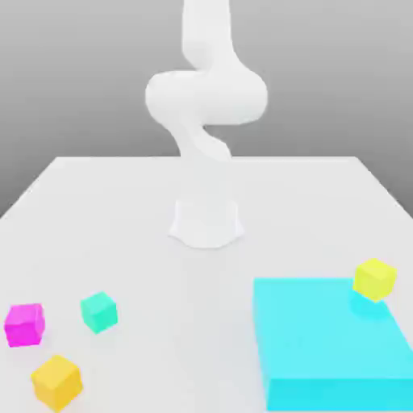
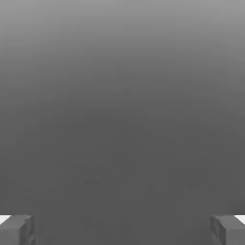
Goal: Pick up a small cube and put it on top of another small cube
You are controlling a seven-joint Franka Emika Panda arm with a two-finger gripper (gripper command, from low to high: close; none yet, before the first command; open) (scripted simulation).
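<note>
The small orange-yellow cube (image 1: 56,381) rests on the white table near the front at the exterior view's left. A short way behind it and slightly to the right sits the teal-green cube (image 1: 99,311), apart from it. The white arm (image 1: 206,97) rises from its base at the table's middle, far from both cubes. In the hand view my gripper (image 2: 122,229) is open, its two grey fingertips (image 2: 16,229) spread wide with nothing between them, facing plain grey background.
A magenta cube (image 1: 24,324) sits left of the teal one. A large flat cyan block (image 1: 331,339) lies at the front right, with a paler lemon-yellow cube (image 1: 374,278) at its far right corner. The arm's base (image 1: 206,223) stands mid-table.
</note>
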